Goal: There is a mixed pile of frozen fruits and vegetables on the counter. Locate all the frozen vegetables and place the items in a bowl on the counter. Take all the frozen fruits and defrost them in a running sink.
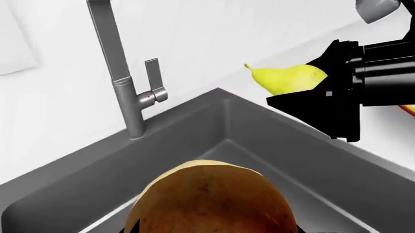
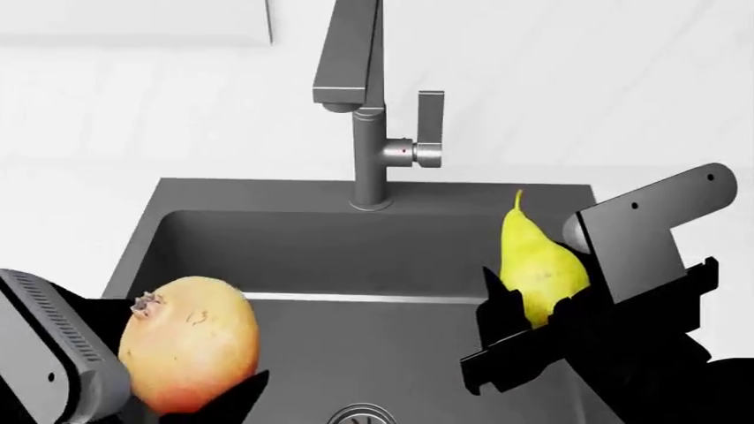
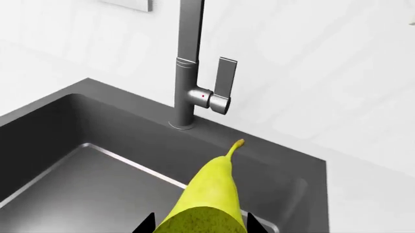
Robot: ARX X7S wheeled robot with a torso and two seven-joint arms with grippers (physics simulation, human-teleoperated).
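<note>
My right gripper point(image 2: 536, 331) is shut on a yellow pear point(image 2: 539, 265), one of the frozen fruits, held stem up over the right part of the dark grey sink point(image 2: 353, 247). From the right wrist, the pear point(image 3: 211, 194) fills the gap between the jaws of that gripper point(image 3: 199, 225). My left gripper point(image 2: 189, 380) is shut on a round orange-brown item point(image 2: 189, 340) with a small crown-like tip, held over the sink's left part. That item point(image 1: 211, 199) hides most of the left gripper's fingers from the left wrist. The left wrist view also shows the pear point(image 1: 288, 79).
The square grey faucet point(image 2: 367, 132) with its side lever point(image 2: 430, 119) stands behind the basin; no water shows. The round drain point(image 2: 363, 413) lies at the near edge. White counter point(image 2: 71, 194) surrounds the sink. A red-and-yellow sliver point(image 1: 407, 109), perhaps the bowl's rim, shows past the right arm.
</note>
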